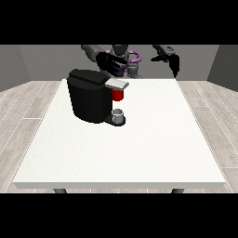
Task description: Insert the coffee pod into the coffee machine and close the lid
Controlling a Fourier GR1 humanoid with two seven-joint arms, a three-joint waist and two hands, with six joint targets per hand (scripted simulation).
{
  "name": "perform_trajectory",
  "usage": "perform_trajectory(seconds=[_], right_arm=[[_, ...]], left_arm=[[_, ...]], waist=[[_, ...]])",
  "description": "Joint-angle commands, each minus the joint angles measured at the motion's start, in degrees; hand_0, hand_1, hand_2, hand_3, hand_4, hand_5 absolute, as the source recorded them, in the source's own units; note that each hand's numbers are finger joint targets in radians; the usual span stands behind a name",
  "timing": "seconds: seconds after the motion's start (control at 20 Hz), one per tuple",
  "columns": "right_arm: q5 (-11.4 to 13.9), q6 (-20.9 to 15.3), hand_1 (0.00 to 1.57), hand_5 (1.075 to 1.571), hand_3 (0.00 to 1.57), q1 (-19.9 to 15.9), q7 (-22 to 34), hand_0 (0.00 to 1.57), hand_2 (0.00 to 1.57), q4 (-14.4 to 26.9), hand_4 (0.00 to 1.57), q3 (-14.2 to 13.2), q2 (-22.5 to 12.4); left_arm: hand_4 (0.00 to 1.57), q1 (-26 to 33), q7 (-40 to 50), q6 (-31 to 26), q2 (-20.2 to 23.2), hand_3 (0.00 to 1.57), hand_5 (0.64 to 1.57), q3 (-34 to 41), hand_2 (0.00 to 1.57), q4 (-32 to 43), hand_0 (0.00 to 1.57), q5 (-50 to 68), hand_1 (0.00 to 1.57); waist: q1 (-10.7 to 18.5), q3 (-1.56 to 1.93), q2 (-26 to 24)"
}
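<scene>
The black coffee machine (88, 95) stands on the white table (139, 148), left of its middle. A grey lid (117, 84) juts from the machine's top towards the right, with a red thing at the machine (118, 95) just beneath it. A small grey thing (119, 114) sits on the machine's low base; I cannot tell it for the pod. The hand at the view's left (109, 62) hovers above and behind the machine, fingers spread straight. The hand at the view's right (170, 60) hangs over the table's far right edge, fingers relaxed and pointing down, holding nothing.
The table's near edge (121, 185) runs along the bottom. A wooden floor (23, 116) lies on both sides of the table, and grey walls close off the back.
</scene>
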Motion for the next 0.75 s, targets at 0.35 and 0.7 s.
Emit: perform_trajectory(seconds=[0.35,0.7], right_arm=[[-2.98,5.26,0.0,1.571,0.0,3.83,-1.93,0.0,0.0,-6.0,0.26,4.66,5.05],[-12.15,1.27,0.0,1.571,0.0,22.77,-5.42,0.0,0.0,-11.13,0.16,9.88,5.15]], left_arm=[[0.14,1.74,-5.72,1.51,-0.44,0.0,1.571,1.01,0.0,3.01,0.0,-0.18,0.0],[0.19,7.37,-5.92,0.69,-0.39,0.0,1.571,1.0,0.0,3.67,0.0,0.15,0.0]], waist=[[-5.46,0.0,-5.2],[-8.87,0.02,-11.87]])
